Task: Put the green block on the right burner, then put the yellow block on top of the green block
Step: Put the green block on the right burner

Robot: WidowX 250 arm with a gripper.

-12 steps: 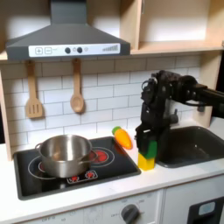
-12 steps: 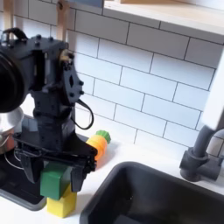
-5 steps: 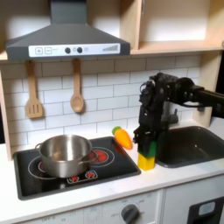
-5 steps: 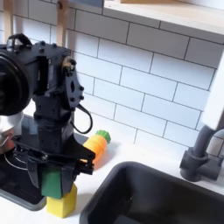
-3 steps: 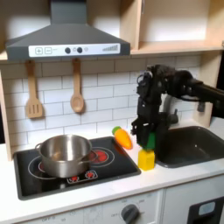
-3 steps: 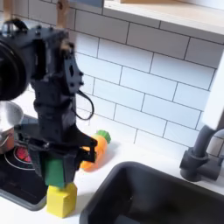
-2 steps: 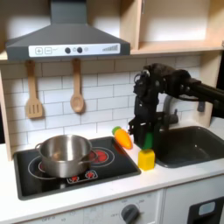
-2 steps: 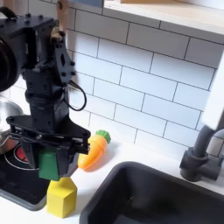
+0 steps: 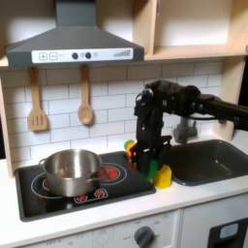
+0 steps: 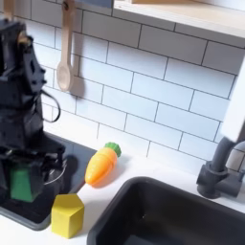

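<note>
My gripper (image 9: 147, 161) is shut on the green block (image 9: 150, 167) and holds it just above the right edge of the black stove (image 9: 116, 186). In the second exterior view the gripper (image 10: 23, 172) hangs at the left with the green block (image 10: 20, 185) between its fingers, over the stove (image 10: 33, 212). The yellow block (image 9: 163, 175) sits on the white counter between the stove and the sink, at the first exterior view's right of the green one. In the second exterior view the yellow block (image 10: 67, 214) stands alone near the bottom. The right burner (image 9: 107, 172) is bare.
A steel pot (image 9: 70, 170) occupies the left burner. An orange carrot (image 10: 100, 165) lies behind the yellow block, near the tiled wall. The dark sink (image 10: 182, 215) and its faucet (image 10: 222, 167) are at the second exterior view's right. A spatula and spoon hang on the wall.
The gripper lifted the green block off the yellow block and carried it left toward the stove in both exterior views. The yellow block stayed on the counter.
</note>
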